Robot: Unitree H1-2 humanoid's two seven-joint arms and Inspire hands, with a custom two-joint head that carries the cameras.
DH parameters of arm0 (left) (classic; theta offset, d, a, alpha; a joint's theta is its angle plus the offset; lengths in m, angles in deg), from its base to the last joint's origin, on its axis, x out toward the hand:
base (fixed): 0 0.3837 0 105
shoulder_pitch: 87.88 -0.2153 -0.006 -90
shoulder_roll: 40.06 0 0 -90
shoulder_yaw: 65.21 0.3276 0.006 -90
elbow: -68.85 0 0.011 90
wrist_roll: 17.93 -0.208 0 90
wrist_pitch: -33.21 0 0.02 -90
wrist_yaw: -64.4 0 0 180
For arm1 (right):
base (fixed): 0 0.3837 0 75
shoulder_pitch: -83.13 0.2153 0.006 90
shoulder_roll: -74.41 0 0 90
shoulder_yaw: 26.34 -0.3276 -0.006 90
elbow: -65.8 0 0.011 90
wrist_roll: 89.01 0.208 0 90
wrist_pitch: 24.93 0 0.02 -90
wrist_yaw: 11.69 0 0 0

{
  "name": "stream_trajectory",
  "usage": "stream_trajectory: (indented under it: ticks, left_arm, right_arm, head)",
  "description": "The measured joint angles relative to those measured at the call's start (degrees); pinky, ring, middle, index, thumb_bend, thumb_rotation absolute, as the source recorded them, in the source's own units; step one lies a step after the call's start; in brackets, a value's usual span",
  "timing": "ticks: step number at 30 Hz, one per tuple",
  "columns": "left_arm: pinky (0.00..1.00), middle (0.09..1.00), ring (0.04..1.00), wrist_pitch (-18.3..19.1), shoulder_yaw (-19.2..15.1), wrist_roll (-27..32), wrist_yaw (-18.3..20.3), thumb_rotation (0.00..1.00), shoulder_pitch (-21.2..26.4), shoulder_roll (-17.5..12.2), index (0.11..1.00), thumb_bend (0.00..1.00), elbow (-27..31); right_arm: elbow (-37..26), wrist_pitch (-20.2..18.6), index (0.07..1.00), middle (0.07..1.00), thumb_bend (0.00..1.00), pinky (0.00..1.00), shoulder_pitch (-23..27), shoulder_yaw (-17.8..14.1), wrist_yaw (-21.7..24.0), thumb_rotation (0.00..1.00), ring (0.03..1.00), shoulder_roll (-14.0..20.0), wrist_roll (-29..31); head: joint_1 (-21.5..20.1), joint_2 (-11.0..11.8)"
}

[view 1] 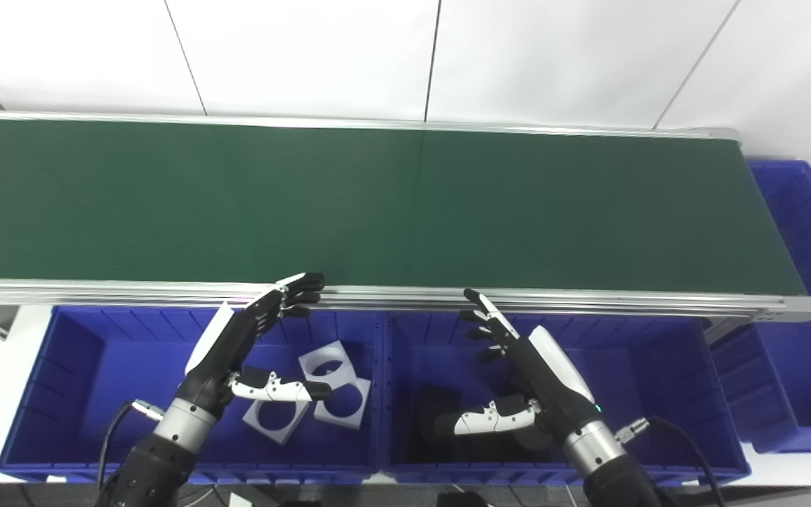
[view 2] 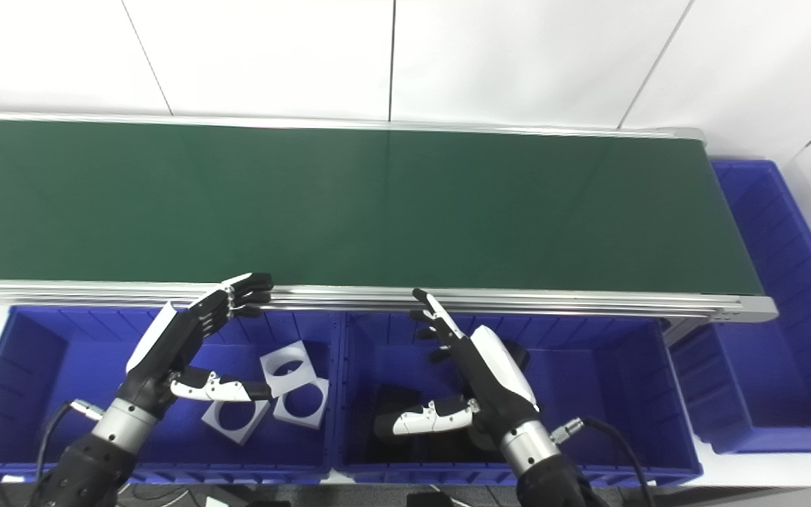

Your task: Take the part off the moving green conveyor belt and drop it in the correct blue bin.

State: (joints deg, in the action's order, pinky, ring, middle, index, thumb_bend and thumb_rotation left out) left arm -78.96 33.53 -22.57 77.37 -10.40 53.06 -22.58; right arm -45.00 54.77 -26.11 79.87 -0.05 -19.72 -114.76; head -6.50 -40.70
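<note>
Belt (view 1: 377, 204) is bare across its whole visible length, no part on it anywhere in either view. So nothing to pick yet; I judge this a waiting stage.

Left hand (view 1: 236, 345) hovers over the left bin (view 1: 32, 394), fingers spread and empty, fingertips up near the belt's near rail (view 1: 391, 299). Thumb sticks out sideways above the white parts (view 1: 328, 384). Right hand (view 1: 525, 370) hangs over the middle bin (view 1: 687, 394), also open and holding nothing, fingers pointing toward the rail, thumb out to the side.

Both hands sit just short of the belt edge, probably so either can reach out quickly when a part comes past. Open fingers fit that: ready to close, no regrip needed.

Left bin holds three flat white square parts with round holes, overlapping each other loosely, looks like dropped rather than placed. Middle bin holds dark parts (view 1: 441, 415), partly hidden under the right hand, shape hard to tell. Sorting seems to go by colour: white left, dark middle. A third bin (view 1: 807, 331) stands at the belt's right end, likely catching whatever is missed; contents cannot be made out.
</note>
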Motion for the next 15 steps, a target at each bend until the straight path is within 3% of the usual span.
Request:
stream_trajectory:
  ticks: [15]
  left_arm:
    - [0.75,0.844,0.814,-1.6,-0.1,-1.6,-1.1,0.25,-0.8,0.6,0.822,0.98,-1.4]
  right_arm:
    - [2.9,3.3,0.980,0.907,0.86,0.72,-1.0,0.7,-3.5,0.26,0.840,0.0,-0.3]
  head:
    - [0.8,2.9]
